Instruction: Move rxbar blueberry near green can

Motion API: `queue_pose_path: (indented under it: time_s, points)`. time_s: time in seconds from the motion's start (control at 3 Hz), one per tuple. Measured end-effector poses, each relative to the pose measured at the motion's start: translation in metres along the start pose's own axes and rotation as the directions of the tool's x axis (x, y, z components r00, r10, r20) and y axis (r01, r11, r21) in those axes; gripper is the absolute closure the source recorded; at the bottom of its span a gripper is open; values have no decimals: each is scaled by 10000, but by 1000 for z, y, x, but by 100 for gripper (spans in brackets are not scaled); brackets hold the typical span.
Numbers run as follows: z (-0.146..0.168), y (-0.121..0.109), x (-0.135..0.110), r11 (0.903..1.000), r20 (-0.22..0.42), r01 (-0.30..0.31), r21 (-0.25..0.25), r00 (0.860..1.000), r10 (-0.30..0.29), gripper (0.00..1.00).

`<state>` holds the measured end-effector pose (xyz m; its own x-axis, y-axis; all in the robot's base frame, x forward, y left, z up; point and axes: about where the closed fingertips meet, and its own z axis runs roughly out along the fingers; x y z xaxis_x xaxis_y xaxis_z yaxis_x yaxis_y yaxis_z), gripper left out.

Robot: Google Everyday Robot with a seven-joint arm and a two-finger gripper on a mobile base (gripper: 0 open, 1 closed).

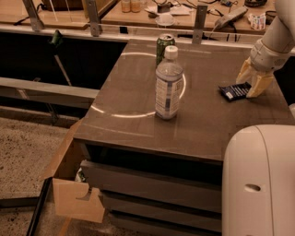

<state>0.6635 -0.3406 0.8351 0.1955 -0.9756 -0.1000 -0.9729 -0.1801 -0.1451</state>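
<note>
The rxbar blueberry (234, 91), a small flat dark navy wrapper, lies on the brown table (138, 92) near its right edge. My gripper (251, 83) hangs right over the bar's right end, with one pale finger behind the bar and one at its right end; the fingers are open around it. The green can (164, 46) stands upright at the table's far edge, behind the bottle and well left of the bar.
A clear plastic water bottle (168, 84) with a white cap stands mid-table, in front of the can. My white base (258, 179) fills the lower right. A cluttered wooden bench (184, 14) runs behind. A cardboard box (69, 184) sits on the floor at left.
</note>
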Motion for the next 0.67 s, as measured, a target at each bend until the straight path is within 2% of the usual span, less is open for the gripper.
queue_pose_path:
  time_s: [0.33, 0.67]
  points:
    - [-1, 0, 0, 10000, 0, -3, 3, 10000, 3, 67]
    - [-2, 0, 0, 10000, 6, -8, 8, 10000, 8, 90]
